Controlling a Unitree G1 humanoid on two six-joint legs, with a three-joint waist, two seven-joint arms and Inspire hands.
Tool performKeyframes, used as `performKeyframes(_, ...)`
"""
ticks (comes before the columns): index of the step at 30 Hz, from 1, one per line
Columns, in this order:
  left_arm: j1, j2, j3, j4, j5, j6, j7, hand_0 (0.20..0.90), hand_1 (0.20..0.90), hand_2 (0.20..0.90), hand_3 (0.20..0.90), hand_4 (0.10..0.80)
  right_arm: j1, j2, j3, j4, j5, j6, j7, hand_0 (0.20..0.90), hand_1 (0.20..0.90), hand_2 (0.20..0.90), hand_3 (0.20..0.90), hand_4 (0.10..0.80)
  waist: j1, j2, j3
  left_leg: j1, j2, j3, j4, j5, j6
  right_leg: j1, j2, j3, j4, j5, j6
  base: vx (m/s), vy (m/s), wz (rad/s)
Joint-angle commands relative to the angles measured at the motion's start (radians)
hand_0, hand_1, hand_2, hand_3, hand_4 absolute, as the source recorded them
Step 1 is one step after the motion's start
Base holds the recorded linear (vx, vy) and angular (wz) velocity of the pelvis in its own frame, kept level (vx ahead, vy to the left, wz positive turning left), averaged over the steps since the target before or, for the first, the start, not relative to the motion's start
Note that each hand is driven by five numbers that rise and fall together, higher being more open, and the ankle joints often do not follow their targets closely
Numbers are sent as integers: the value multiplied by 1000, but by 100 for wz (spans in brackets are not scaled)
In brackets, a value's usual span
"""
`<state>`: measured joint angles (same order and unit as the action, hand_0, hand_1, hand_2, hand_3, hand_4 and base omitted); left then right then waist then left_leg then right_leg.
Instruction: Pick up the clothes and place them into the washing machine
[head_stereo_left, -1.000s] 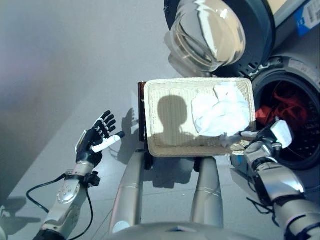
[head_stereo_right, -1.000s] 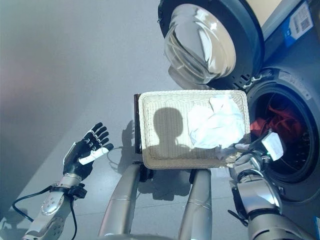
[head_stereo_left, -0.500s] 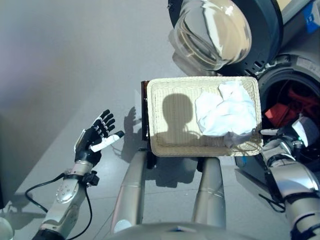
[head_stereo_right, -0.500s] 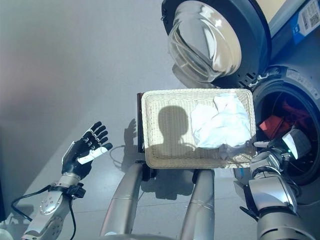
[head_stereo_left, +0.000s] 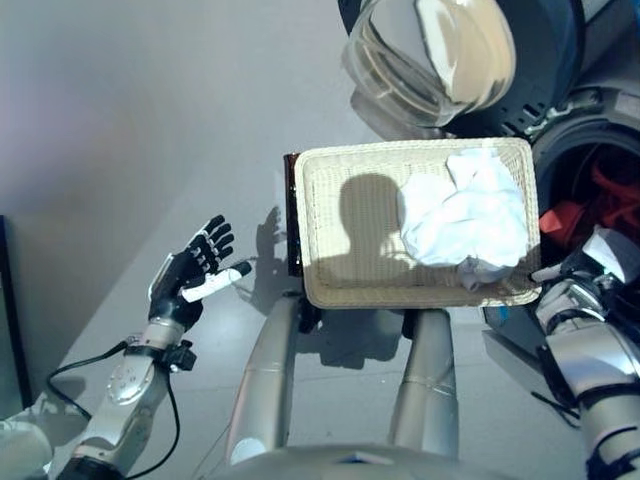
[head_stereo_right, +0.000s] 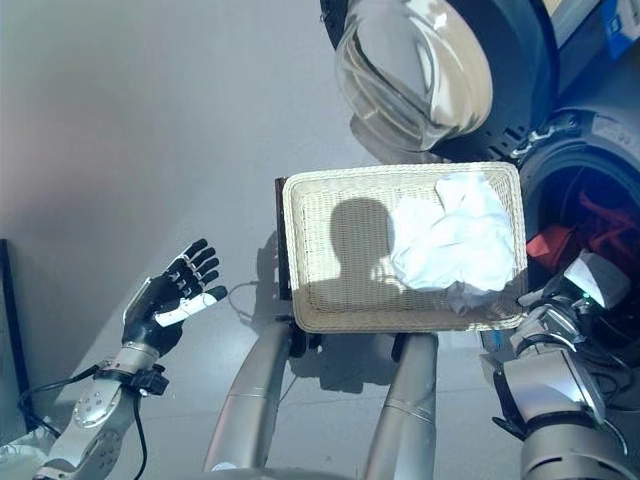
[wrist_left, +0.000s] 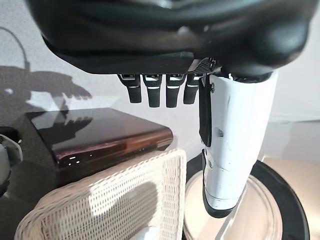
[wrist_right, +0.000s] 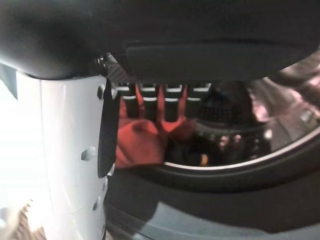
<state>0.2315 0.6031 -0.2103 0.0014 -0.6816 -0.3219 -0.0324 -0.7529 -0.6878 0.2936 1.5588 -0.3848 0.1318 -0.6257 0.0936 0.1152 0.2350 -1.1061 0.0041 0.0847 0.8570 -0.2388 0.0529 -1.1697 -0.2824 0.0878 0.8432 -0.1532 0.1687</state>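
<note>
Landmark: the wicker basket (head_stereo_left: 330, 190), resting on a dark stand (wrist_left: 95, 137) directly in front of the robot.

Nearest, at the basket's near right corner, the right hand (head_stereo_right: 570, 300) sat just beside the rim, between basket and drum. In its own wrist view the fingers (wrist_right: 165, 102) pointed straight toward the drum and gripped nothing; only the drum's contents showed past them. Judged: the hand was there because it was moving away from the white cloth, toward the drum.

Well apart from the basket on its left side, the left hand (head_stereo_left: 195, 270) hung over the floor, fingers spread and straight, empty. Probably parked out of the way.

Inside the basket, the white cloth (head_stereo_left: 465, 220) lay crumpled against the right half, touched by neither hand. Not yet picked up.

Beyond the basket's right edge, the washing machine (head_stereo_left: 600, 150) drum stood open, red clothes (head_stereo_left: 590, 205) already inside. Past the far rim, the round glass door (head_stereo_left: 430, 50) was swung wide, leaving the drum mouth unobstructed.
</note>
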Motion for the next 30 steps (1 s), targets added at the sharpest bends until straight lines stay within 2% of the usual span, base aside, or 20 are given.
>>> performKeyframes(1, 24, 30, 71, -115, 12, -60, -7, 900, 900, 900, 900, 800, -18, -126, 66, 14, -26, 43, -9, 900, 900, 900, 900, 800, -4, 30, -28, 45, 56, -58, -168, 89, -106, 51, -20, 14, -36, -7, -33, 0, 0, 0)
performKeyframes(2, 22, 32, 69, -114, 10, -59, -8, 900, 900, 900, 900, 800, -20, -128, 67, 15, -24, 42, -8, 705, 705, 705, 705, 661, -4, 32, -29, 47, 56, -58, -174, 92, -106, 51, -20, 13, -37, -7, -32, 0, 0, 0)
performKeyframes(3, 22, 32, 69, -114, 10, -59, -8, 900, 900, 900, 900, 800, -21, -128, 67, 15, -24, 42, -8, 543, 543, 543, 543, 545, -4, 32, -29, 47, 56, -59, -174, 92, -106, 52, -20, 13, -38, -7, -32, 0, 0, 0)
performKeyframes(4, 23, 32, 67, -116, 9, -58, -9, 900, 900, 900, 900, 800, -21, -133, 65, 17, -22, 41, -5, 200, 200, 200, 200, 300, -4, 31, -31, 47, 56, -60, -176, 94, -106, 53, -20, 12, -39, -7, -32, 0, 0, 0)
performKeyframes(17, 29, 44, 68, -122, 15, -39, -29, 900, 900, 900, 900, 800, -45, -146, 122, 66, -80, 61, 79, 200, 200, 200, 200, 300, -3, 20, -43, 45, 59, -70, -178, 97, -111, 48, -17, 3, -25, -9, -36, 1, -5, 0)
performKeyframes(21, 30, 44, 75, -113, 18, -35, -36, 900, 900, 900, 900, 800, -49, -151, 101, 66, -37, 40, 86, 200, 200, 200, 200, 300, -3, 16, -45, 50, 62, -70, -178, 95, -109, 52, -17, 1, -24, -12, -37, 0, 0, 0)
performKeyframes(23, 26, 44, 82, -111, 19, -37, -33, 900, 900, 900, 900, 800, -57, -163, 42, 50, 73, -5, 65, 200, 200, 200, 200, 300, -7, 11, -47, 54, 64, -72, -178, 92, -108, 53, -15, -1, -25, -11, -36, 0, 0, 0)
performKeyframes(29, 33, 40, 88, -103, 12, -40, -28, 900, 900, 900, 900, 800, -51, -177, 13, 40, 140, -32, 34, 200, 200, 200, 200, 300, -14, -1, -53, 61, 65, -73, -175, 88, -109, 61, -12, -2, -27, -14, -35, 0, 0, 0)
performKeyframes(30, 34, 41, 87, -100, 13, -40, -27, 900, 900, 900, 900, 800, -56, -178, 18, 42, 142, -31, 29, 472, 472, 472, 472, 494, -14, -4, -54, 62, 65, -73, -174, 87, -109, 62, -12, -2, -28, -14, -35, 0, 0, 0)
